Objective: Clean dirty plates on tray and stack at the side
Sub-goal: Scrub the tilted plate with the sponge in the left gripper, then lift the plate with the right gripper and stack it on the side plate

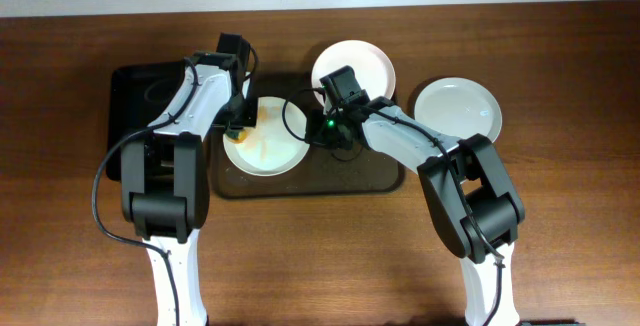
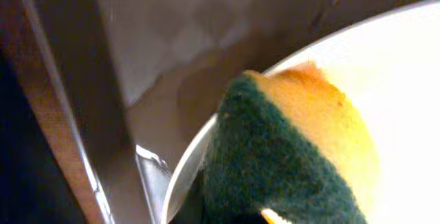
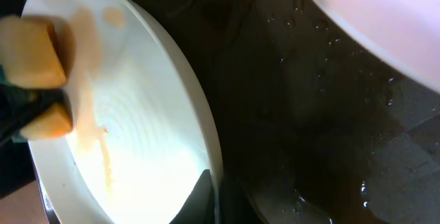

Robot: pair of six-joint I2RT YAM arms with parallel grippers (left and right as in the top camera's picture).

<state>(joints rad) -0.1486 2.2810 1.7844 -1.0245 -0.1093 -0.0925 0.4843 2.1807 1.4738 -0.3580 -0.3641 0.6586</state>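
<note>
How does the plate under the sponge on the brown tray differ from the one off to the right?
The tray plate carries orange smears; the right-hand plate looks clean. The tray plate lies on the dark tray; the right-hand plate rests on the wooden table. A sponge in the left tool touches only the tray plate. Both are round, white, similar-sized.

you find no text, label, brand, number or sign that can be read in any of the three views. the plates, the tray, the sponge and both arms show only bare surfaces to you.
</note>
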